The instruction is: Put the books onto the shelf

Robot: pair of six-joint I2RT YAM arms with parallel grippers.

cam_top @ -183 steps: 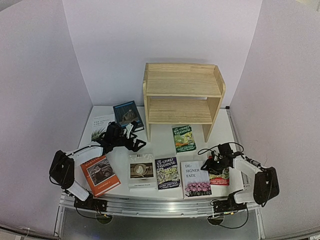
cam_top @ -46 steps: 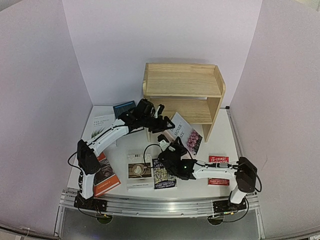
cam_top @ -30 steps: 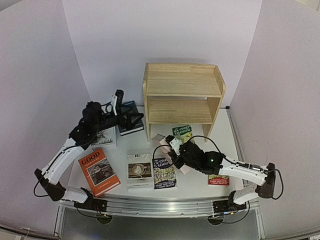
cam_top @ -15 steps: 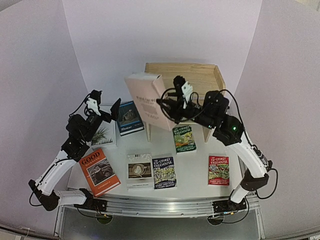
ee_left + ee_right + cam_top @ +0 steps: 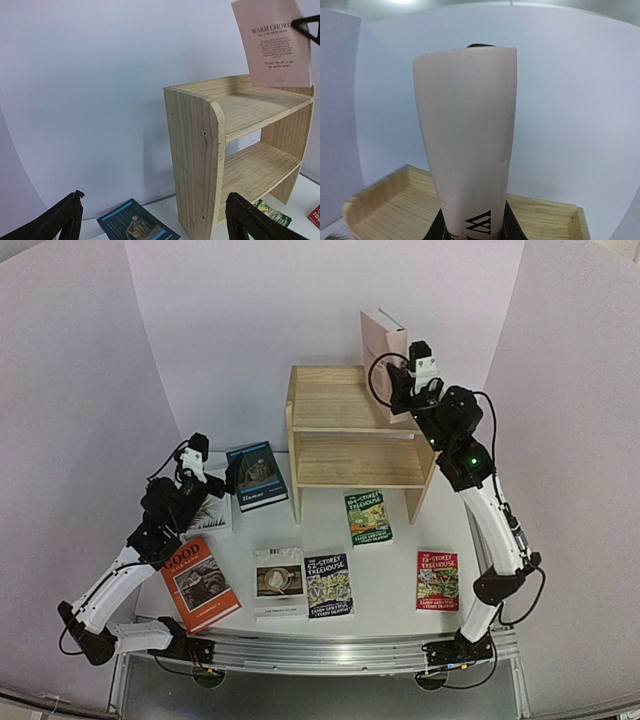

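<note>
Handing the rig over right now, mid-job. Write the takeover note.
Left gripper: open, empty, beside the Humor book.
Right gripper: shut on the pink-backed book, upright over the top tier of the shelf, right end.
Done: no book shelved yet.
Left: seat this one, then seven on the table: Humor, GOOD, white book, cup-cover book, green Treehouse, dark Treehouse, red Treehouse.

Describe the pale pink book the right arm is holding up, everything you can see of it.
The pale pink book is closed, with a soft-looking cover that bows slightly and carries a few centred lines of dark print. It stands upright, a little tilted, above the right end of the shelf's top tier. The right gripper clamps it about midway up its spine side. Whether its bottom touches the wood cannot be told.
</note>
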